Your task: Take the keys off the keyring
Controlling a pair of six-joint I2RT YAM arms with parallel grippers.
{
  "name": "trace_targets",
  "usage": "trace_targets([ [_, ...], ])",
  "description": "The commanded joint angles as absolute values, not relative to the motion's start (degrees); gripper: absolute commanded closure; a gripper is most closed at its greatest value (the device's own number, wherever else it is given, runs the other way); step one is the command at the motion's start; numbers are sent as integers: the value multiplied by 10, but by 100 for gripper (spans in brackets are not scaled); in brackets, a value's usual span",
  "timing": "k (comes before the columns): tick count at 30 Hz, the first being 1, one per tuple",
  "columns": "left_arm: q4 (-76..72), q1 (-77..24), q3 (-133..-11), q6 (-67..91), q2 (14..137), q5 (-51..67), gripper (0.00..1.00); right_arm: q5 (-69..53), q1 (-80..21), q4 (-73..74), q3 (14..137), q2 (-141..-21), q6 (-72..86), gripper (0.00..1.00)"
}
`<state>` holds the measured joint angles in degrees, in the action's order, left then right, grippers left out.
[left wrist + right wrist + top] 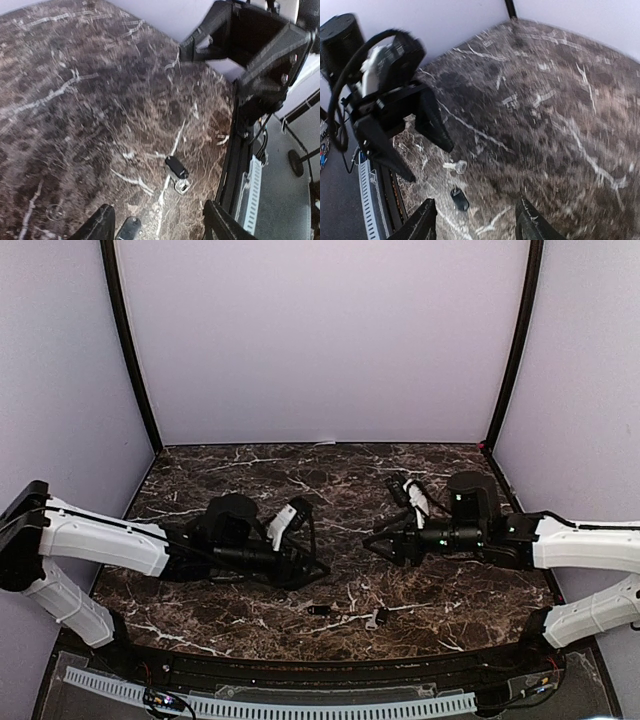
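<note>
Two keys (320,610) (378,618) (apart), two pincers (160,227) (477,222) spread wide

The left gripper (318,568) and right gripper (372,543) hover above the table, facing across an open gap. Nearer, the keys (320,610) sit unobstructed; the far table (260,465) is open.

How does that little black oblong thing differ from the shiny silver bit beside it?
The dark oblong piece is black and mostly dull; the silvery piece is pale and glinting. The dark oblong piece is longer, the silvery piece shorter and stubbier. Both lie flat on the marble table, with nothing holding them.
</note>
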<state>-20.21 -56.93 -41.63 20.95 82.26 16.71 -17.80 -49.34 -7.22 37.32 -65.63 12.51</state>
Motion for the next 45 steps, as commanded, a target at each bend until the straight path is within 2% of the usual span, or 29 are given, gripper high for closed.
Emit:
trace_targets([
  [1,-267,-628,-444,179,905,138,37,-135,-477,13,355,-656,212,44],
  [4,-265,-664,-490,171,966,119,38,-112,-474,79,354,-662,278,41],
  [7,-225,-704,-554,149,1028,85,39,-137,-459,60,322,-642,327,40],
  [9,-219,-722,-572,142,1055,62,40,-141,-451,54,310,-633,357,43],
  [10,-219,-727,-575,141,1063,51,40,-137,-447,60,308,-633,367,49],
  [11,-218,-734,-576,140,1069,41,40,-138,-443,65,308,-634,371,65],
  [13,-219,-740,-574,134,1072,25,40,-144,-437,72,308,-636,374,87],
  [14,-219,-743,-573,131,1073,23,40,-150,-436,74,306,-637,378,96],
  [15,-221,-746,-573,128,1077,22,40,-157,-433,74,304,-635,385,100],
  [25,-212,-777,-602,104,1125,-85,39,-204,-425,73,305,-598,419,100],
  [33,-198,-778,-641,73,1169,-111,36,-254,-408,70,315,-595,442,100],
  [39,-192,-778,-646,63,1184,-126,37,-249,-399,92,337,-597,432,99],
  [45,-185,-777,-648,58,1187,-112,43,-252,-396,89,345,-612,428,98],
])
